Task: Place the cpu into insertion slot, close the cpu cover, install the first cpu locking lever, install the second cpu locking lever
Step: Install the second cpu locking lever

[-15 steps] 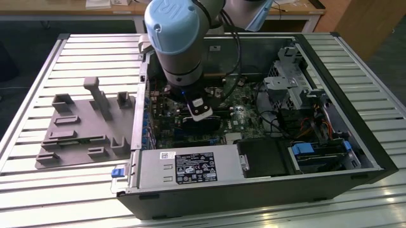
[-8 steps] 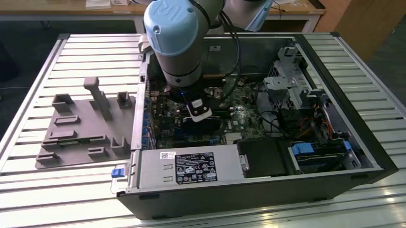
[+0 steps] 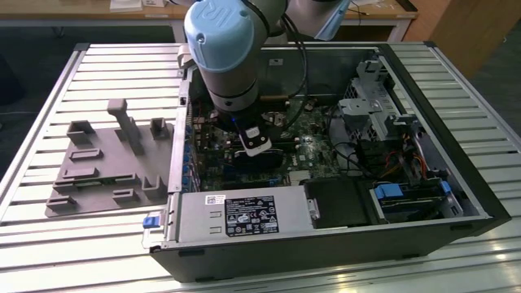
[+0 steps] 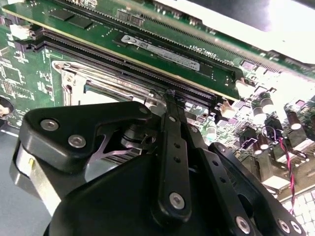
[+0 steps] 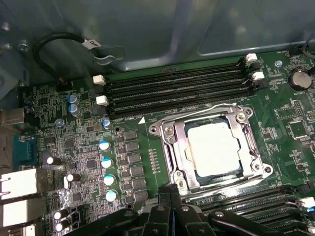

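- The cpu (image 5: 214,148) lies seated in the insertion slot (image 5: 173,164) on the motherboard (image 5: 88,147), with the cpu cover (image 5: 179,142) framing it.
- The tool (image 5: 170,189) hangs just beside the socket's edge, its fingers (image 4: 173,128) pressed together, holding nothing.
- Judgement: press the lever down slowly, keeping clear of the memory slots (image 5: 177,91).

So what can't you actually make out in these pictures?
- The insertion slot in the exterior view: hidden behind the arm.
- Locking levers around the cpu cover, first wrist view: their state is unclear; the cpu shows through it.
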`<state>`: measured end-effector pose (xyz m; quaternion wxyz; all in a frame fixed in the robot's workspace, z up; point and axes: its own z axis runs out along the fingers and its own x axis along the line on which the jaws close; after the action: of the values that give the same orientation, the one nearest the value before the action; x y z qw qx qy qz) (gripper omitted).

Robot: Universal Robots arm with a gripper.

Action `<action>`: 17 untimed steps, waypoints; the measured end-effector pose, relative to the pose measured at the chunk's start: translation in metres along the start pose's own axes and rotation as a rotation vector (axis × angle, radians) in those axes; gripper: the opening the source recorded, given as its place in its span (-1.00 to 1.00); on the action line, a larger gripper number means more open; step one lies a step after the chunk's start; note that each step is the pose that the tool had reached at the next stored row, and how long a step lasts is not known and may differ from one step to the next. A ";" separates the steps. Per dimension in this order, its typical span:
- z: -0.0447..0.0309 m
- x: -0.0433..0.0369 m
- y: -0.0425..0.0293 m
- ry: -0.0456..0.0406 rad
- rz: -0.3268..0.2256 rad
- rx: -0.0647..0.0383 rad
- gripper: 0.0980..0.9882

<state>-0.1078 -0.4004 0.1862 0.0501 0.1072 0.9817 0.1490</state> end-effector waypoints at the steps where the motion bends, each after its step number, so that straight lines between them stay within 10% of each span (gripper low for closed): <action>1: 0.0002 0.0000 0.0003 -0.0002 0.000 0.000 -0.98; 7: -0.0020 0.0000 0.0012 -0.0001 0.000 0.000 -0.98; 17: -0.0296 -0.0019 0.0101 -0.0023 -0.001 0.001 -0.98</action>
<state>-0.1078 -0.3998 0.2176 0.0513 0.1070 0.9818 0.1485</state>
